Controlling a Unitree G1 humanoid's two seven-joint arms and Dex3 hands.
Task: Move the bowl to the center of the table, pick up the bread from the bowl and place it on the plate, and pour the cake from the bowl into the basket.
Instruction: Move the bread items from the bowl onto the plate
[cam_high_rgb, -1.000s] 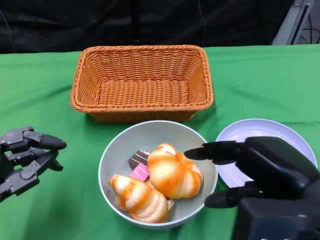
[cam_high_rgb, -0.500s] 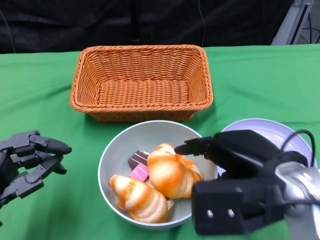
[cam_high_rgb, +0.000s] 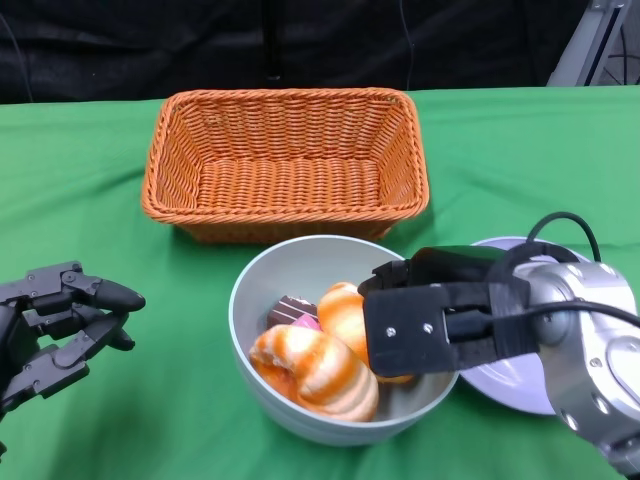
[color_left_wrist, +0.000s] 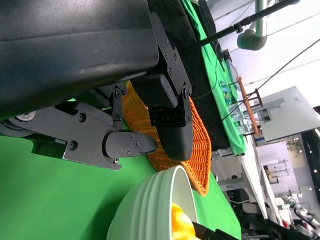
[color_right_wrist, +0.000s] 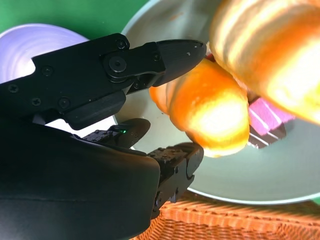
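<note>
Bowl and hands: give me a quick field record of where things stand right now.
bowl: pale green, on the green table, in front of the basket
bowl contents: two bread rolls, brown cake piece, pink cake piece
right hand: reaching into the bowl, fingers on either side of one roll; firm grip not confirmed
left hand: beside the bowl, touching nothing
plate: bare, partly hidden by the right arm
basket: holds nothing
</note>
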